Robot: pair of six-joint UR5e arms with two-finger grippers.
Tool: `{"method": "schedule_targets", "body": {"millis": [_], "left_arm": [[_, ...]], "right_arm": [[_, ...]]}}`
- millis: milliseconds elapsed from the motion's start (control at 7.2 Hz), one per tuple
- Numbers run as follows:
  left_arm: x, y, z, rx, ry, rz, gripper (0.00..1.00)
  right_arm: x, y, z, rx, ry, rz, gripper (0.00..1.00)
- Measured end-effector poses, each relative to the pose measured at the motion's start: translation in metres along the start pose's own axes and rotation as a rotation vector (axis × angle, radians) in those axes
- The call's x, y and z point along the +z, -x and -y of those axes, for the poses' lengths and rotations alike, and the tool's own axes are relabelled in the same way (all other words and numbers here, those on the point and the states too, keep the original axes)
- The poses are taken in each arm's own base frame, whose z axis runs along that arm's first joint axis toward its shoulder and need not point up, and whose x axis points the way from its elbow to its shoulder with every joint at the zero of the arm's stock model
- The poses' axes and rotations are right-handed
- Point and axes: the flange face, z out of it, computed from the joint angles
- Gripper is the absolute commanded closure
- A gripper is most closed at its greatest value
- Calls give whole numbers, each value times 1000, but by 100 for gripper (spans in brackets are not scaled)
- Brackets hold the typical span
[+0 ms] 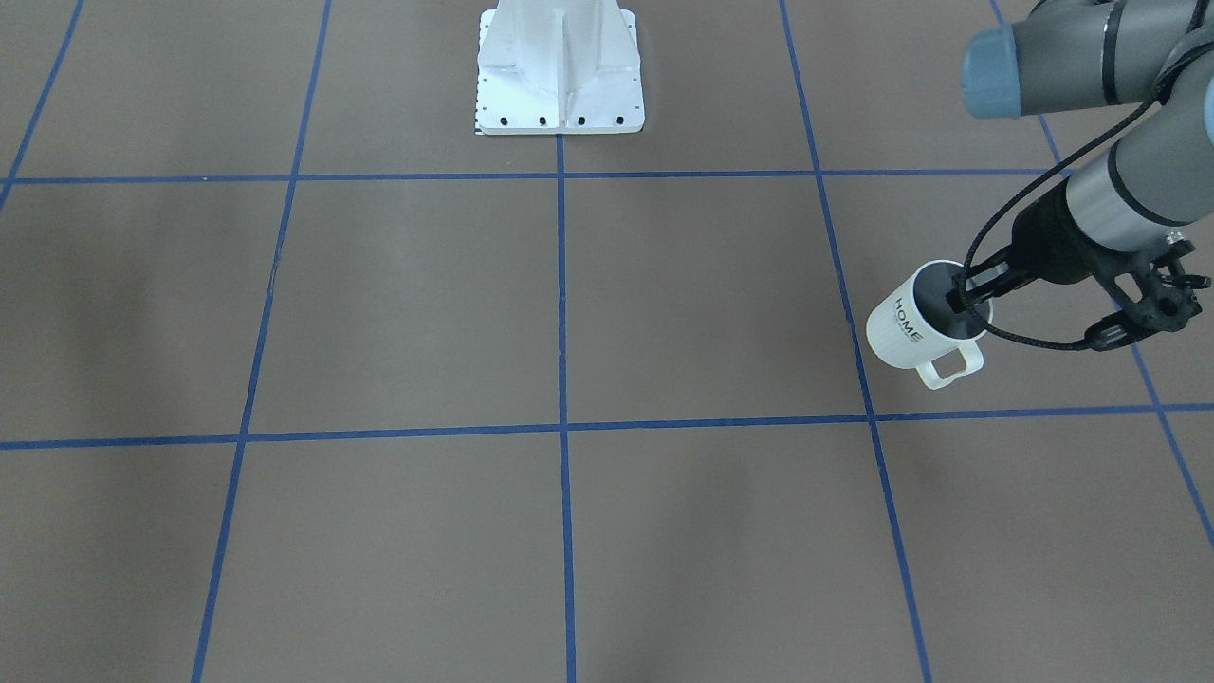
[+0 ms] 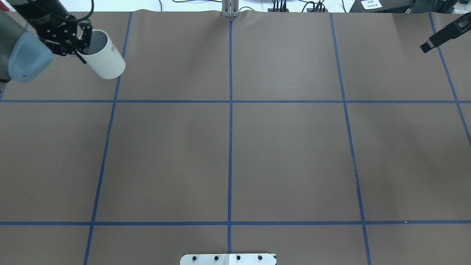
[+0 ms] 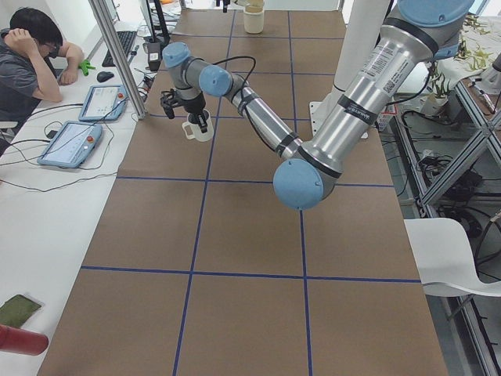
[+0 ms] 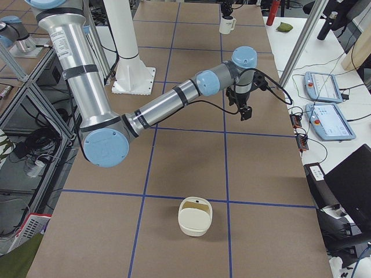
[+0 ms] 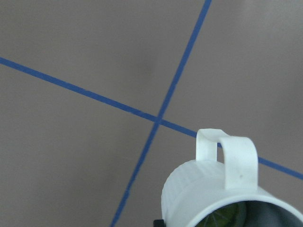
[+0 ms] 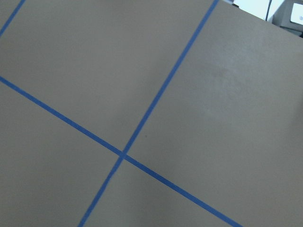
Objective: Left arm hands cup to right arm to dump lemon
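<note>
At the far left, our left end effector is clamped on the cup's rim, one finger inside the mouth and one outside. The cup appears lifted off the table, roughly upright, with its handle on the far side. The left wrist view shows the lemon lying low inside it.

We judge the step in hand to be carrying the cup right towards the middle for the hand-over. To do it well, we should keep the mouth up and move smoothly so the lemon stays in. We should also leave the right-hand wall and rim free for the other arm, and release only once that grip is firm.

At the far right, our right end effector hangs well apart from the cup. We cannot tell whether it is released or clenched.
</note>
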Motion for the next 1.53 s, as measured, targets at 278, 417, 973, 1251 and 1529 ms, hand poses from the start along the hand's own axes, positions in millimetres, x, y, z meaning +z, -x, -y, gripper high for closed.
{"method": "schedule_targets", "body": {"millis": [278,417,973,1251,1529], "left_arm": [[-16,-70,5,-155,24,-31,100],[-14,-92,8,-231,36,-59,100],[29,-167,10,-383,159,-141,100],[36,-198,-12,-357,279,-132,100],[34,-217,-26,-342,361,-130,100]], "right_arm": [[35,61,29,-17,-180,-52,1],[53,91,36,-5,-286,-58,1],[80,173,35,-106,-573,27,1],[103,207,27,-163,-648,64,1],[125,238,14,-210,-700,127,1]]}}
